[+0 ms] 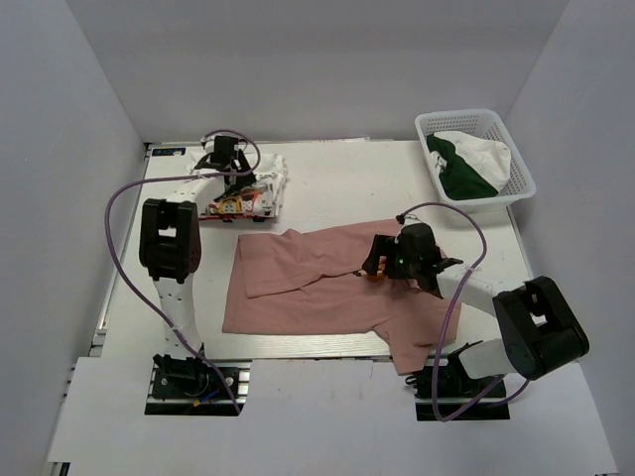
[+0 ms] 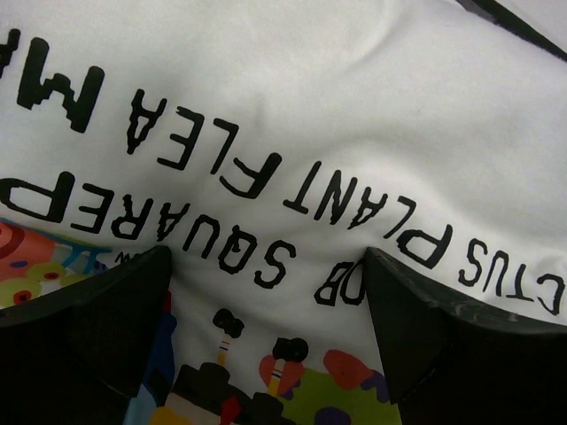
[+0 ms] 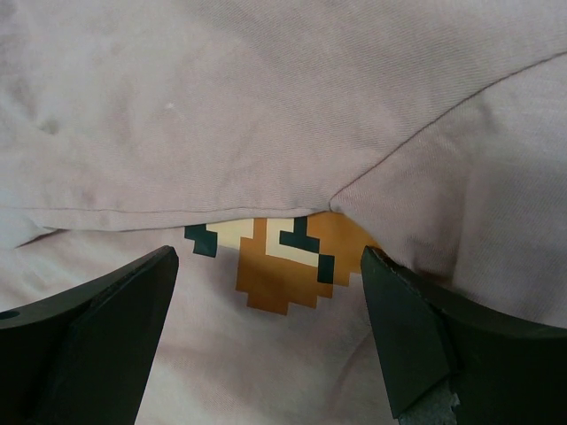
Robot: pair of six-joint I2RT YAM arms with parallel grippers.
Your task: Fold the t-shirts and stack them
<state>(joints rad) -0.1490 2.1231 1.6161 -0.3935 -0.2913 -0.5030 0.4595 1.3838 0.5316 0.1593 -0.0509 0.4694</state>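
Note:
The dusty-pink t-shirt (image 1: pixel 308 288) lies partly folded in the middle of the table, one sleeve hanging toward the near right. My right gripper (image 1: pixel 375 266) is open just above its chest. In the right wrist view the pink cloth (image 3: pixel 266 106) is folded over an orange and dark pixel print (image 3: pixel 279 266) between my fingers. The white t-shirt (image 1: pixel 260 188) lies folded at the far left. My left gripper (image 1: pixel 230 193) is open over it. The left wrist view shows its white cloth (image 2: pixel 292 80) with dark lettering and cartoon graphics (image 2: pixel 292 390).
A white basket (image 1: pixel 518 169) at the far right holds a green and white garment (image 1: pixel 466 164). Purple cables loop from both arms. The table's white surface (image 1: pixel 347 183) runs between the shirts. Grey walls enclose the table.

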